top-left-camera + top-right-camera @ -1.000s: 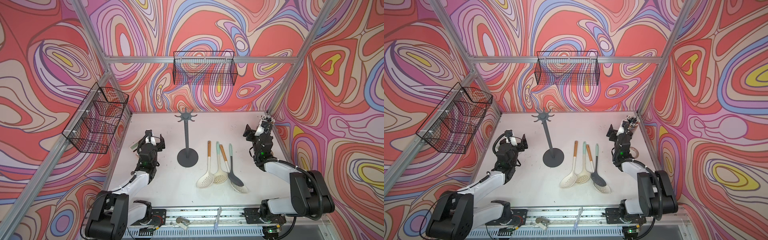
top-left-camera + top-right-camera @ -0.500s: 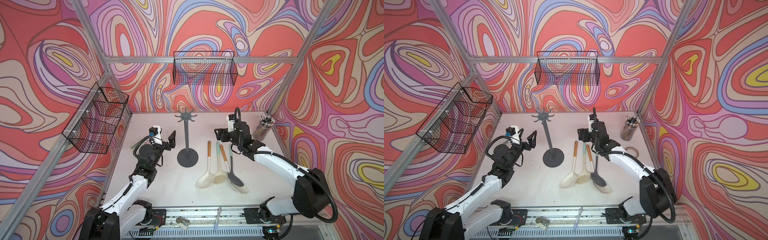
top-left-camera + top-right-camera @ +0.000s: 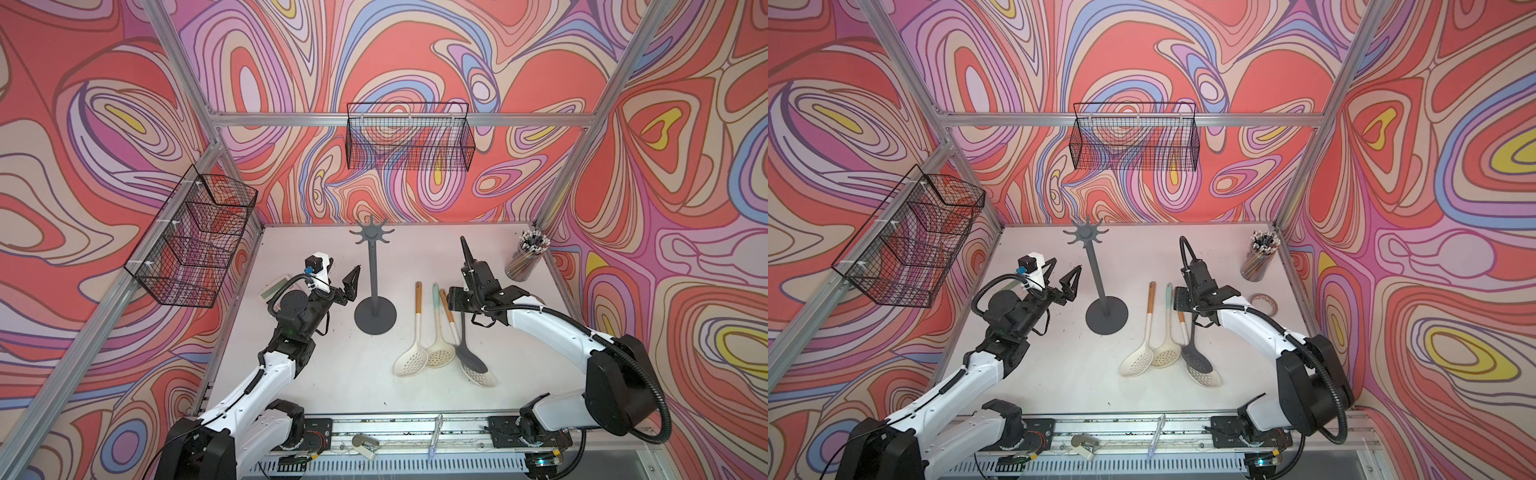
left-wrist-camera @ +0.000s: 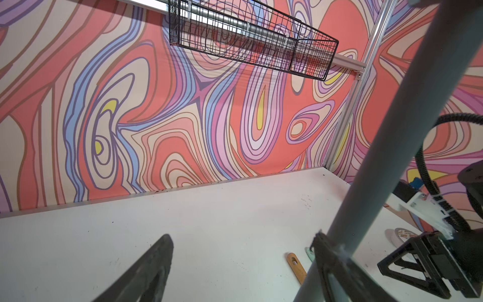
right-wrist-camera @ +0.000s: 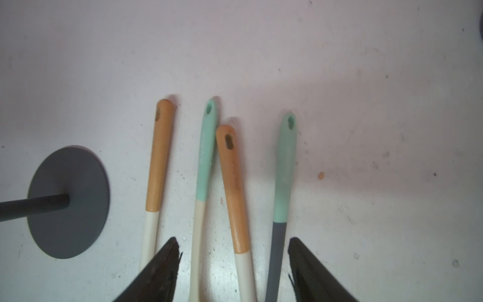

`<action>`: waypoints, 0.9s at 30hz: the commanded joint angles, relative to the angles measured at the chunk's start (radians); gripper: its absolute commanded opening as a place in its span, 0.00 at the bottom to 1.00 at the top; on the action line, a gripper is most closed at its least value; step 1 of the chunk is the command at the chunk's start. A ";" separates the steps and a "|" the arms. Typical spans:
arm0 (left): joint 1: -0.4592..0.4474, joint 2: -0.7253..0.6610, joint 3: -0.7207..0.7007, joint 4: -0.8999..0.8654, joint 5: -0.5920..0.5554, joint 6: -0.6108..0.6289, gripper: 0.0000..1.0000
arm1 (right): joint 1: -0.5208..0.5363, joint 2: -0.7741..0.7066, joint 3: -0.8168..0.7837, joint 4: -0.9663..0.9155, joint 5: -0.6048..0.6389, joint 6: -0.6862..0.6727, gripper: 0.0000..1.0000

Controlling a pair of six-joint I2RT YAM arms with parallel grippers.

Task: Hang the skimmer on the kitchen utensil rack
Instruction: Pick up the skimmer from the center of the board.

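Four skimmers [image 3: 409, 365] beside kitchen utensil rack [image 3: 373, 270]; right gripper [image 5: 234, 245] spread above handles, should straddle one only; left gripper [image 3: 1064, 277] spread near rack.

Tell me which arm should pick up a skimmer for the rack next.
Right. The right gripper hangs open just above the skimmer handles, with several lying between its jaws. The left gripper is open beside the rack pole, away from the skimmers, probably better placed to steady the rack.
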 commanded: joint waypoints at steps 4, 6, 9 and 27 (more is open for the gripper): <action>-0.003 -0.012 -0.005 0.033 0.022 -0.001 0.86 | -0.062 -0.007 -0.086 0.009 -0.077 0.113 0.63; -0.003 -0.015 -0.008 0.034 0.023 0.001 0.86 | -0.073 0.005 -0.103 0.024 -0.099 0.122 0.61; -0.004 -0.019 -0.007 0.040 0.031 -0.004 0.86 | -0.086 0.010 -0.140 0.068 -0.143 0.134 0.58; -0.006 0.009 -0.002 0.062 0.097 -0.012 0.86 | -0.113 0.073 -0.207 0.186 -0.183 0.126 0.43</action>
